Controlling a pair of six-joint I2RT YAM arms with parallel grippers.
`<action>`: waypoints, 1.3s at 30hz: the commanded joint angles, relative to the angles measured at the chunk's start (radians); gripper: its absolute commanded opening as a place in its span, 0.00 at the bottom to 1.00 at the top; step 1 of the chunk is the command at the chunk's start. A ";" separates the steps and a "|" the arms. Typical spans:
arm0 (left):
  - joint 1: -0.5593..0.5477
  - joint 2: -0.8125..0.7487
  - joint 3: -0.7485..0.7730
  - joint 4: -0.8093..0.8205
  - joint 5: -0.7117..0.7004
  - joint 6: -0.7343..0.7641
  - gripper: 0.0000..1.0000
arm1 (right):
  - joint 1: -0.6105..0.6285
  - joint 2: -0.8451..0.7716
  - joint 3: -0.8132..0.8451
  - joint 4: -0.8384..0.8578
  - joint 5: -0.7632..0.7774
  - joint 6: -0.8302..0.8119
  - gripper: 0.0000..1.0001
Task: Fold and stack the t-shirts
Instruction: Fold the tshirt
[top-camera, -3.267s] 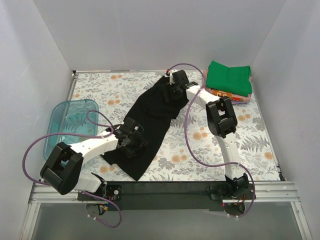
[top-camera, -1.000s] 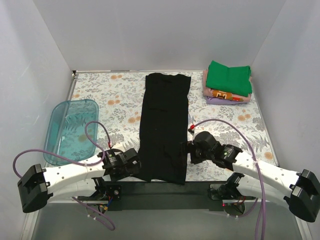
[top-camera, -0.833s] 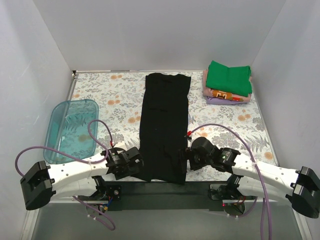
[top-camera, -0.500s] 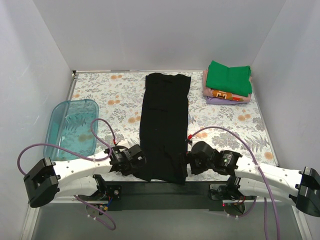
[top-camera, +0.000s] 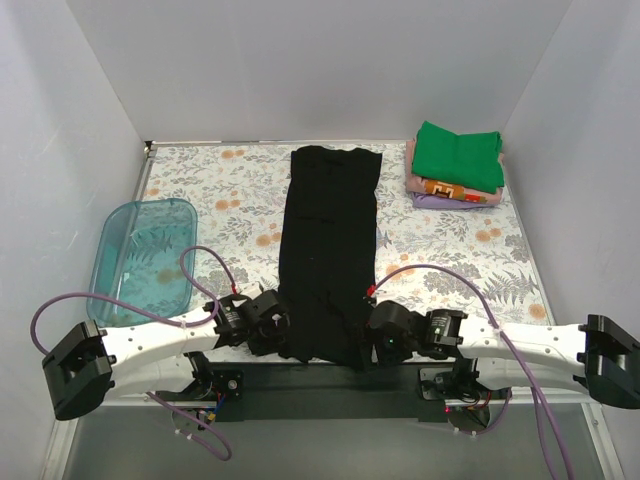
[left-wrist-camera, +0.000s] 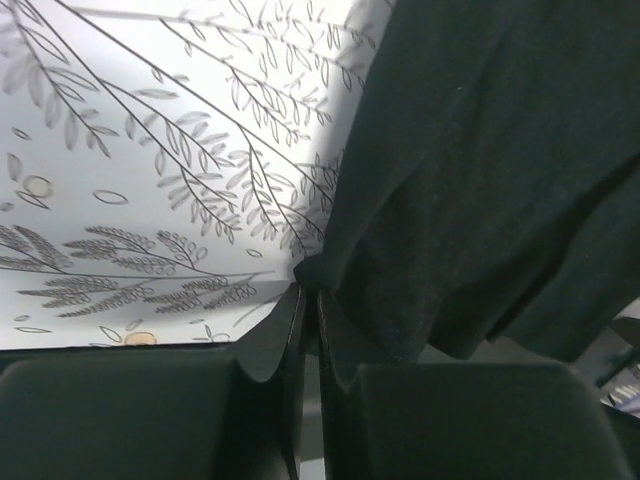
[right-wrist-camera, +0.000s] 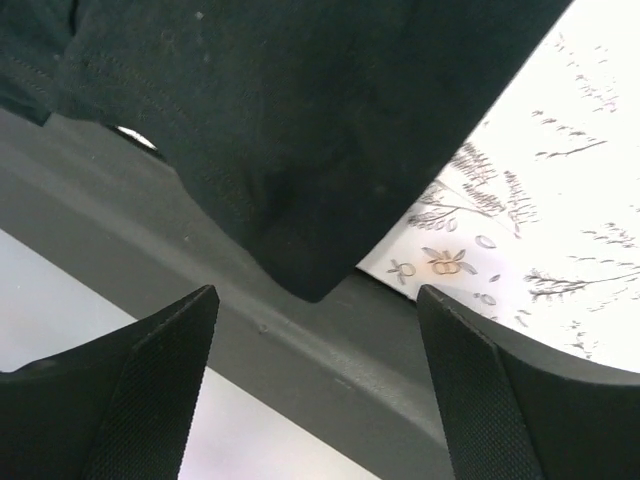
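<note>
White arms (top-camera: 150, 340), black joints (top-camera: 75, 370), purple cables (top-camera: 440, 270), seemingly ribbed jaws

One black t-shirt (top-camera: 330, 240), four folded shirts (top-camera: 457, 155) (one stack), one teal tray (top-camera: 108, 240).

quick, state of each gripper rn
left gripper: closed, pinching a corner of the black t-shirt
right gripper: open, holding nothing, fingers either side of the shirt's other near corner

The plain black cloth t-shirt (top-camera: 330, 250) is lying flat at the centre, folded into a long narrow strip running from far to near, with its near hem slightly rumpled. At far right, the folded green t-shirt (top-camera: 458, 155) is topping a stack, above the orange-patterned t-shirt (top-camera: 446, 187), pink t-shirt (top-camera: 411, 160) and lavender t-shirt (top-camera: 427, 201).
</note>
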 joint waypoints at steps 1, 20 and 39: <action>-0.015 0.014 -0.060 -0.089 0.076 -0.270 0.00 | 0.040 0.034 0.004 -0.007 0.028 0.069 0.86; -0.015 -0.006 -0.017 -0.127 0.076 -0.260 0.00 | 0.052 -0.030 -0.002 0.023 0.083 0.132 0.01; -0.016 -0.085 0.016 -0.127 0.152 -0.222 0.00 | 0.052 -0.043 0.056 -0.113 0.034 0.050 0.01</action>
